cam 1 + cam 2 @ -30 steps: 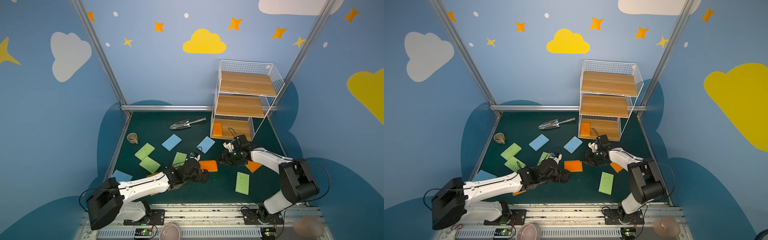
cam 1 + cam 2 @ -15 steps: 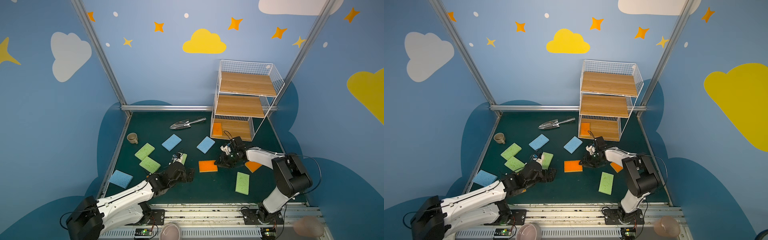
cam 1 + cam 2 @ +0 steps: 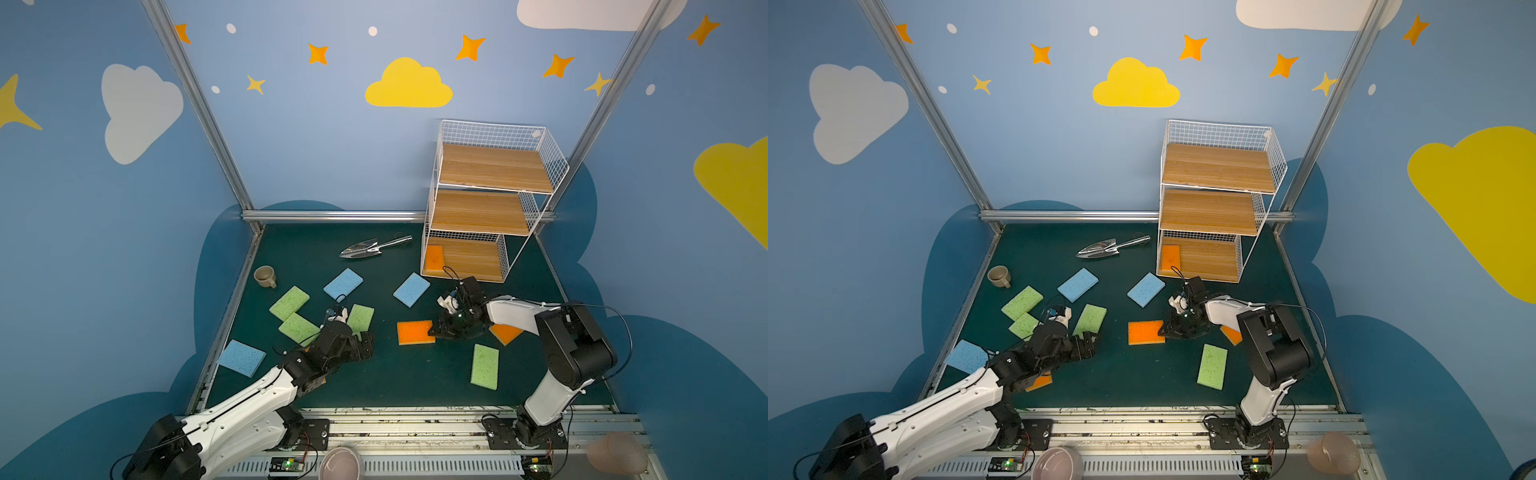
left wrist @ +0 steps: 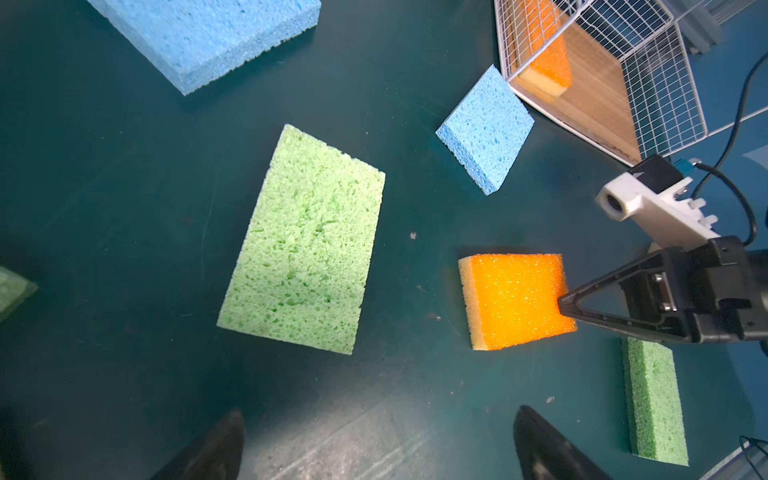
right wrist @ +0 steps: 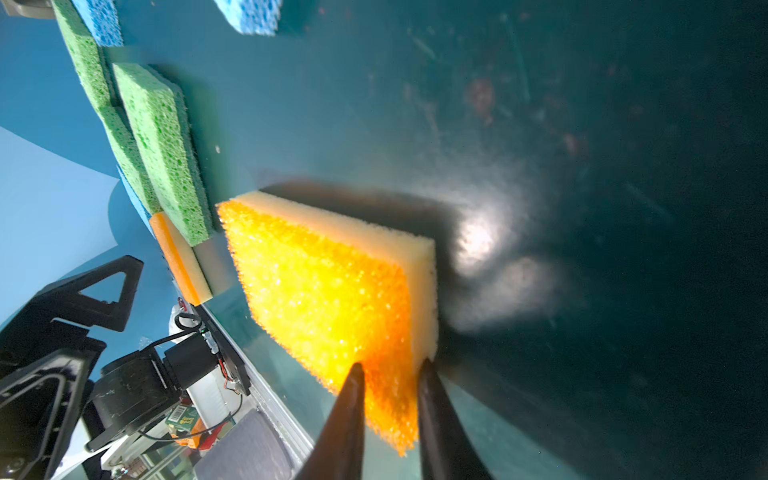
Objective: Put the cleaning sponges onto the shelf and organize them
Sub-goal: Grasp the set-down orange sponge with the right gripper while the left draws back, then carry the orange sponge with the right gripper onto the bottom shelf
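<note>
Right pincer [image 3: 433, 332] is pinching the near short end of the orange sponge [image 3: 414, 332] on the worktop [image 3: 399, 382], its long axis running away toward the spread, empty left pincer [image 3: 362, 347], the shelf [image 3: 478, 212] standing just behind the right pincer.

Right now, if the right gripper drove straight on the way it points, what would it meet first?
The orange sponge: the right gripper pinches its near edge. Pushing on would likely shove it toward the left gripper.
</note>
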Available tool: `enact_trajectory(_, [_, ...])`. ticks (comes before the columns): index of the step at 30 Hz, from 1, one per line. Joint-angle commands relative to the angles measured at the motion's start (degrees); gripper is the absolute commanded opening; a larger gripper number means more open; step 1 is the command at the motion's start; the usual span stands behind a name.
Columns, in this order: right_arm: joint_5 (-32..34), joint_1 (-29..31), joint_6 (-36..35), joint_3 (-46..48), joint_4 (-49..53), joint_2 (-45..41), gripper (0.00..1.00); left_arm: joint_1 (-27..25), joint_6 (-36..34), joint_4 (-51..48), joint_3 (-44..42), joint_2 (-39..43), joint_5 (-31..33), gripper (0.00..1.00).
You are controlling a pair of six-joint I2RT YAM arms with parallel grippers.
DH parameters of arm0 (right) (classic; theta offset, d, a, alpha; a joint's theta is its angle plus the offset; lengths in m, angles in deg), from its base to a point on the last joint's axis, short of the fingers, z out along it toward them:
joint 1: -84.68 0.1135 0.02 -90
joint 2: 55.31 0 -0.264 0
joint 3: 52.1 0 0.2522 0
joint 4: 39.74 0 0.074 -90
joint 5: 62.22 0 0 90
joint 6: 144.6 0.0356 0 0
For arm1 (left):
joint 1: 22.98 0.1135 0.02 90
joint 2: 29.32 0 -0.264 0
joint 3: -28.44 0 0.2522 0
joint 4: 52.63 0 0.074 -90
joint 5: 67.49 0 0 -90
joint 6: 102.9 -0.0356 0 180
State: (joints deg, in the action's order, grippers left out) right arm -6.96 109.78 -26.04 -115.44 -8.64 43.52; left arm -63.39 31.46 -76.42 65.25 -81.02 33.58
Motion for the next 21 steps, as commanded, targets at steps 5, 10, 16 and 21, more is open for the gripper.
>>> enact_trajectory(5, [2.2,0.2,2.4,1.7,-2.3,-0.4,0.05,0.6,0.0,-3.2,1.3,0.9,0.7,1.0])
enact_trajectory(10, [2.4,-0.9,9.4,4.2,-5.1,-4.6,0.0,1.1,4.1,-5.4,2.4,1.2,2.9,1.0])
enact_trajectory(16, [2.8,-3.1,18.6,8.5,-8.2,-14.2,0.0,3.2,4.8,-6.1,2.6,3.1,-1.7,1.0])
enact_trajectory(21, [4.7,-6.9,29.9,14.4,-11.8,-23.0,0.0,3.3,2.7,-4.5,1.6,5.5,-2.5,1.0])
